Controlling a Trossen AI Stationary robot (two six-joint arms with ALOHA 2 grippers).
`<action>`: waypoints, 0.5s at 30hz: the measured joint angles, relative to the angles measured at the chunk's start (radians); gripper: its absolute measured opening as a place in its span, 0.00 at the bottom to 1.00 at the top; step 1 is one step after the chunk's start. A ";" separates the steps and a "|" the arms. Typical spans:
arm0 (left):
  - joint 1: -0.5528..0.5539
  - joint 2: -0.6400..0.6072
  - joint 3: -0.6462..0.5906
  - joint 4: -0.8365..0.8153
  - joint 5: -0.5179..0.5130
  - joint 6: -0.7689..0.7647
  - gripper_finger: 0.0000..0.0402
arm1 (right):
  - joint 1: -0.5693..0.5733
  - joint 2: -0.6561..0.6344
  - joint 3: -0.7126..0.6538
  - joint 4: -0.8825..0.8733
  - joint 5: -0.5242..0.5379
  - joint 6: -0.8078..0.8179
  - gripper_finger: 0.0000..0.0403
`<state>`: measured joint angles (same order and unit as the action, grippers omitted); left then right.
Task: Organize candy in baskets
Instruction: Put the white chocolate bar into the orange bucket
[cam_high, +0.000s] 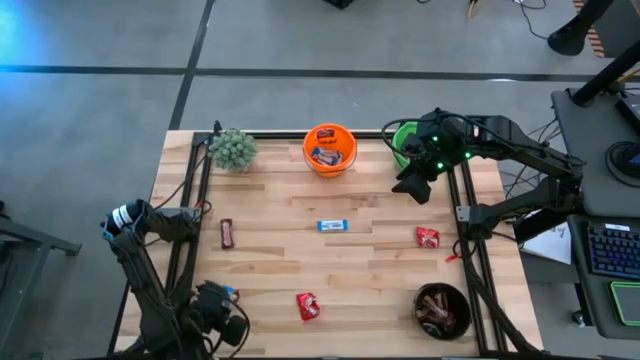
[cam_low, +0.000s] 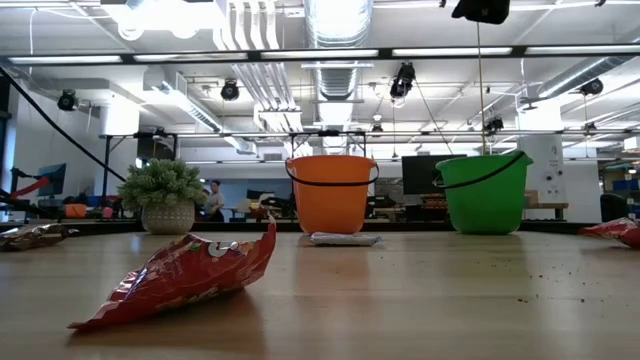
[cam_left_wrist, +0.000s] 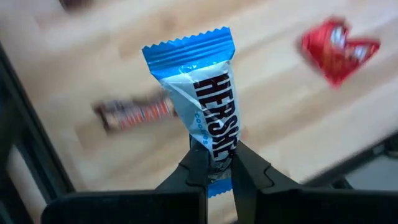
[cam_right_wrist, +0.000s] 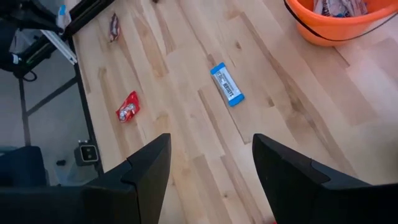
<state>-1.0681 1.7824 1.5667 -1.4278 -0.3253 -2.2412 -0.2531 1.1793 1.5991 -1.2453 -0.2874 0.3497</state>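
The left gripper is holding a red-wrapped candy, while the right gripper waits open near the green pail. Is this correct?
Not quite. The left wrist view shows the left gripper shut on a blue-and-white Hershey's candy, not a red one. The right gripper does wait open near the green pail.

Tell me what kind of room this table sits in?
Probably an open lab or workshop: exposed ceiling ducts, strip lights, a concrete floor and a keyboard desk beside the wooden table.

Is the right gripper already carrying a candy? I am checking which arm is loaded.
No: the right gripper stands open and empty above the table; the left gripper pinches the blue-and-white Hershey's bar.
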 joint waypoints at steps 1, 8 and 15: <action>0.003 0.000 0.012 -0.034 -0.020 0.009 0.02 | 0.000 0.000 0.000 0.000 0.000 0.007 0.54; 0.046 -0.013 0.047 -0.142 -0.194 0.133 0.02 | 0.000 0.010 0.000 0.001 0.004 0.038 0.54; 0.169 -0.047 0.041 -0.143 -0.368 0.342 0.02 | -0.001 0.030 0.000 -0.009 0.080 0.083 0.54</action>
<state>-0.8989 1.7357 1.6072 -1.5708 -0.6934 -1.8991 -0.2538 1.2090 1.5990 -1.2542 -0.2077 0.4327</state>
